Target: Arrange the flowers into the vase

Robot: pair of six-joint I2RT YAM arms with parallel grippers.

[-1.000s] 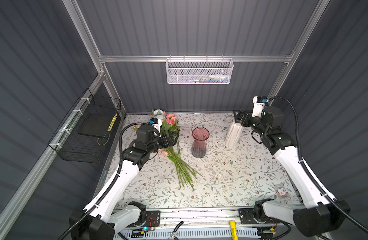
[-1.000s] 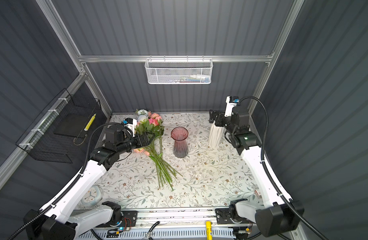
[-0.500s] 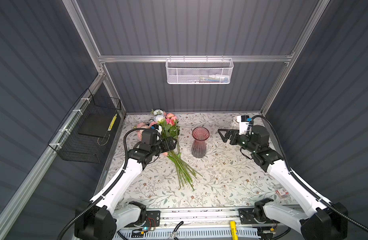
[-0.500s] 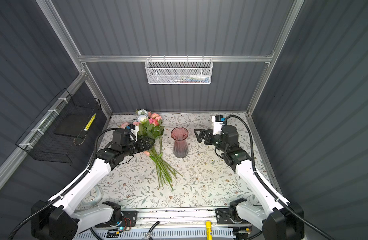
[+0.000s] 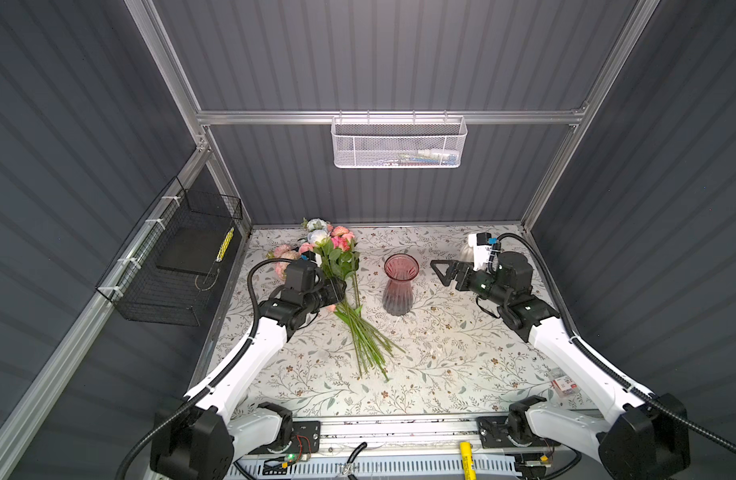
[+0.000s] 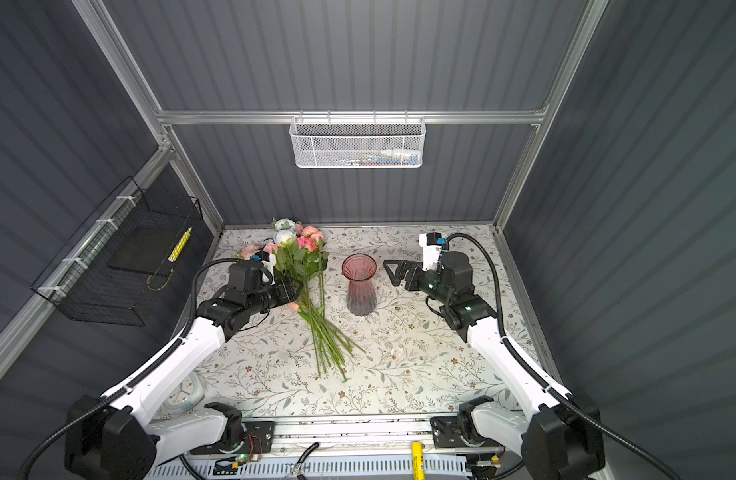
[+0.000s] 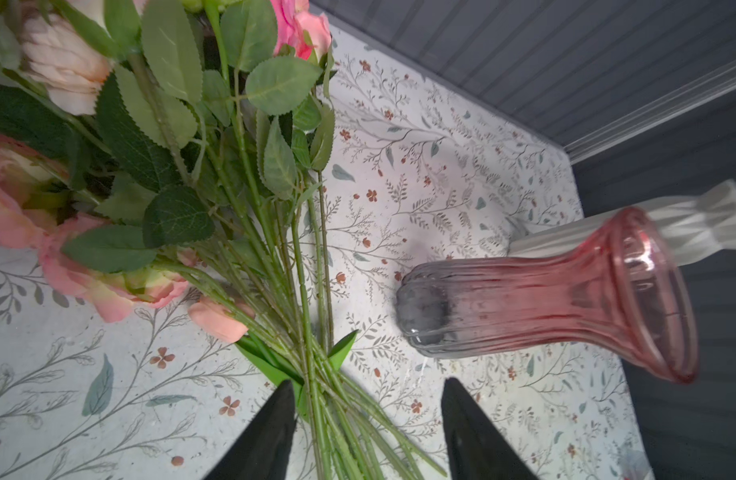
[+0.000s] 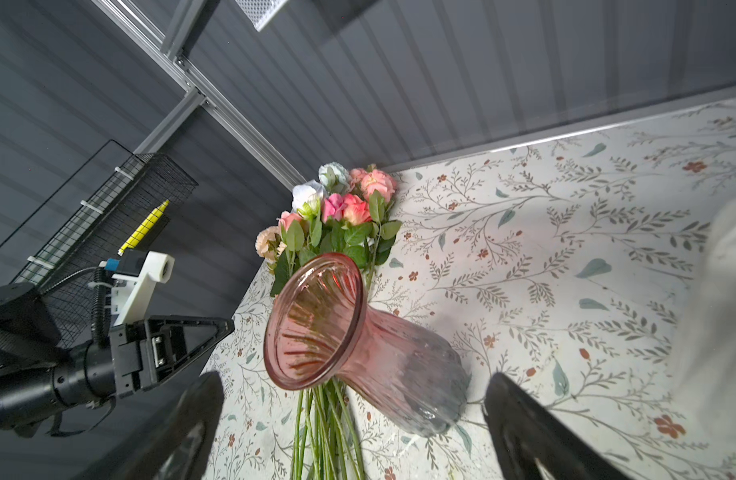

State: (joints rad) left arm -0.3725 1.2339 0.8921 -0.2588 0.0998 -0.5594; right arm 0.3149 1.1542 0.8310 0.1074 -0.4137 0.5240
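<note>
Hovering above the bunch of green-stemmed pink, peach and cream flowers [image 5: 349, 305], your left gripper [image 7: 368, 382] has its jaws part-way apart, not clamped. The stems lie front-to-back on the floral-patterned tabletop [image 5: 441, 365]. The upright pink ribbed glass vase [image 5: 400, 286] stands just right of them, and your right gripper [image 5: 441, 270], jaws spread wide, faces it.

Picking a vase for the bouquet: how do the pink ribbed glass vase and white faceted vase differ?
The pink ribbed glass vase is see-through with a flared rim; the white faceted vase is opaque. The pink one stands nearer the flowers, the white beyond it. Both stand upright.
</note>
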